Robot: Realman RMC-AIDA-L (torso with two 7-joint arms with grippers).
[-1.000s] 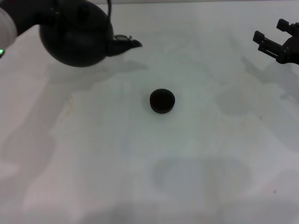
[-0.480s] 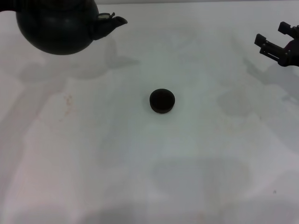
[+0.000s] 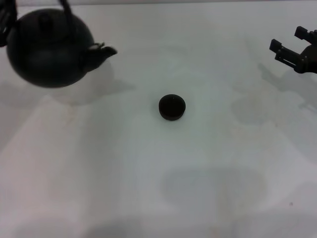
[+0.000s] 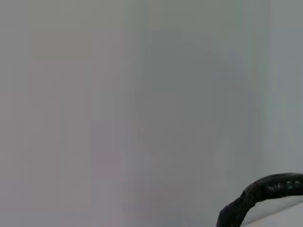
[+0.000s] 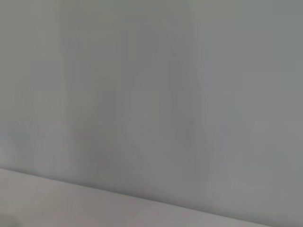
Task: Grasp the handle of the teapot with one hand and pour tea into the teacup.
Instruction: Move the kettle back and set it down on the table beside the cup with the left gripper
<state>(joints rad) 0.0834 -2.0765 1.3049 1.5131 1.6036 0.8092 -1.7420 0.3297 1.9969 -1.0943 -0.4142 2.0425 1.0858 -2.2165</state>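
Note:
The black teapot (image 3: 49, 49) is at the far left of the head view, upright, with its stubby spout (image 3: 106, 51) pointing right toward the teacup. It seems to hang a little above the table, with its shadow just below and to the right. Its handle (image 3: 64, 6) rises out of the top edge, and a black arched piece of it shows in the left wrist view (image 4: 265, 191). My left gripper is partly in view at the top left corner of the head view. The small dark teacup (image 3: 172, 107) stands alone at the table's middle. My right gripper (image 3: 290, 45) is open and empty at the far right.
The white table (image 3: 163, 188) holds nothing else in view. The right wrist view shows only a pale wall and a strip of the table.
The teapot has moved left, away from the teacup, and then toward me in the head view. My left arm has mostly left the picture. The teacup and my right gripper have stayed where they were.

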